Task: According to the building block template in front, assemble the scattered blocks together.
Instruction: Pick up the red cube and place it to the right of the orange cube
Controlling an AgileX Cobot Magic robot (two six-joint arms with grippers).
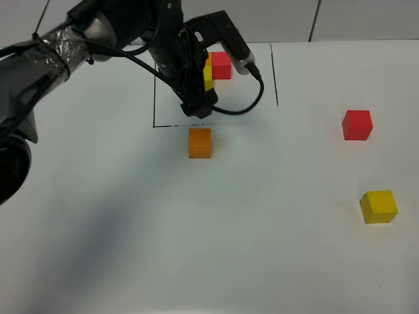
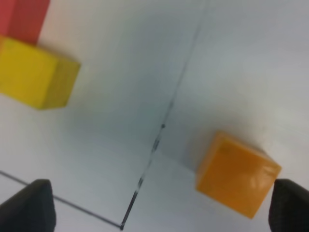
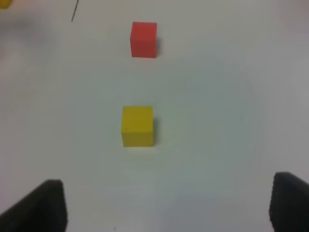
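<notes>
Left wrist view showed the left tool (image 2: 159,212) with its two dark fingertips spread wide and nothing clamped. The loose orange cube (image 2: 236,174) sat on the white desk (image 2: 251,58) between them, close against one fingertip, though contact could not be judged. A thin black drawn frame (image 2: 159,130) ran beside that cube. Inside the frame stood the template (image 2: 36,75), of which a yellow cube touching a red one showed; in the exterior high view part of an orange one also showed beside the arm. The orange cube lay just outside the frame's near edge. All cubes were plain, matte, sharp-edged and of equal size. The right tool (image 3: 166,208) was likewise spread and gripped nothing. It faced the loose yellow cube (image 3: 137,125), with the loose red cube (image 3: 144,39) beyond it, both well apart from the frame on the desk's right side.
</notes>
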